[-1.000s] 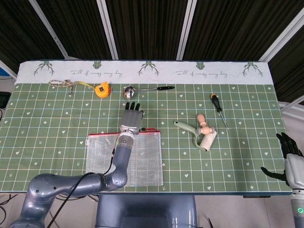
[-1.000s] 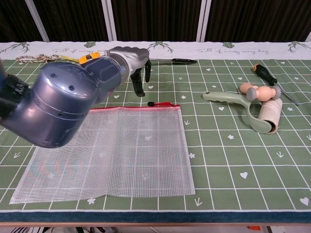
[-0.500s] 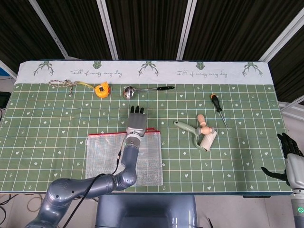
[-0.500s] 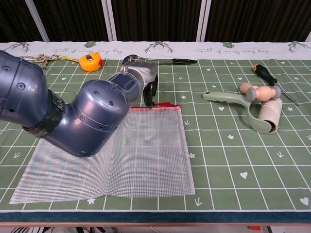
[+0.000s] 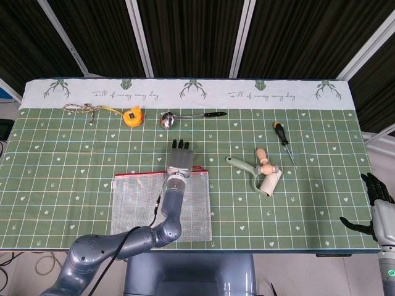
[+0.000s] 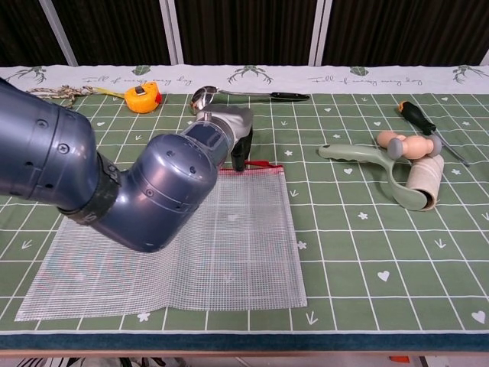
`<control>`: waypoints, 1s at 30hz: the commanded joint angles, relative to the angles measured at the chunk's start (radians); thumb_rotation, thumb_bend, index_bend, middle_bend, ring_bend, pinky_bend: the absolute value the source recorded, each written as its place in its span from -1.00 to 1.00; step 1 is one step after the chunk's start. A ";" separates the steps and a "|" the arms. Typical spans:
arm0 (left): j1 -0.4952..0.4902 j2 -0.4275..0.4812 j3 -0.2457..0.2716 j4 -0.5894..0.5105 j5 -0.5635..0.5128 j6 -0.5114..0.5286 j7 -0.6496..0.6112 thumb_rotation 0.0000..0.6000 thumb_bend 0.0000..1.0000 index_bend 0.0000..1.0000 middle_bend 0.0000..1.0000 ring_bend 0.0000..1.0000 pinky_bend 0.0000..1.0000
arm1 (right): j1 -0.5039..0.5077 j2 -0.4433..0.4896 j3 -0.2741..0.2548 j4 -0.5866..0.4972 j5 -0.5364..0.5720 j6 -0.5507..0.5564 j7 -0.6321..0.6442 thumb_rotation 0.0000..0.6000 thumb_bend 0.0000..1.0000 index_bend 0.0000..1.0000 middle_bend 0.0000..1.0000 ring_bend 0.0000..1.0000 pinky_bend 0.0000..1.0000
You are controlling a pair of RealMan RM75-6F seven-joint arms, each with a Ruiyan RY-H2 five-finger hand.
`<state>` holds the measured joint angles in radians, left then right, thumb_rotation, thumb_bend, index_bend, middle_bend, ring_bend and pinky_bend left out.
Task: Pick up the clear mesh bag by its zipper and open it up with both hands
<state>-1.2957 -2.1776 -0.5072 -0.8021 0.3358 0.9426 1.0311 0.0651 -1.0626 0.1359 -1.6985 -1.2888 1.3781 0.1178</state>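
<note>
Since the earlier frame, left hand [image 5: 179,159] has shifted right to the red zipper [image 6: 260,166] of the mesh bag [image 6: 229,245]; finger closure indeterminate. Bag lies flat, unlifted, unopened. Right hand [image 5: 378,208] waits open.

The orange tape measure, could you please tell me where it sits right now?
The orange tape measure lies at the far left of the table in the head view, between the bundle of twine and the ladle.

Left hand [image 5: 179,158] at frame centre, fingers pointing up-frame, over red zipper edge of clear mesh bag [image 5: 133,206] lying flat lower left of centre. Right hand [image 5: 378,206] at lower right edge, fingers spread, holding nothing.
</note>
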 commanded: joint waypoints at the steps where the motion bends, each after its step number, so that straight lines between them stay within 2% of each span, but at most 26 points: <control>1: -0.004 -0.006 -0.002 0.010 -0.004 -0.007 0.013 1.00 -0.42 -0.04 -0.74 -1.00 -1.00 | 0.000 0.001 -0.001 -0.001 0.000 -0.001 0.001 1.00 -0.61 -1.00 -1.00 -1.00 -0.61; 13: -0.014 -0.011 -0.011 0.021 -0.007 -0.015 0.046 1.00 -0.42 -0.01 -0.74 -1.00 -1.00 | -0.001 0.002 0.000 -0.005 0.000 0.001 0.002 1.00 -0.60 -1.00 -1.00 -1.00 -0.61; 30: -0.008 -0.007 -0.012 0.009 -0.008 -0.015 0.074 1.00 -0.25 0.13 -0.71 -1.00 -1.00 | -0.003 0.004 0.001 -0.008 -0.002 0.006 0.004 1.00 -0.60 -1.00 -1.00 -1.00 -0.61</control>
<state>-1.3043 -2.1855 -0.5199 -0.7918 0.3269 0.9269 1.1056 0.0625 -1.0585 0.1365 -1.7061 -1.2907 1.3837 0.1215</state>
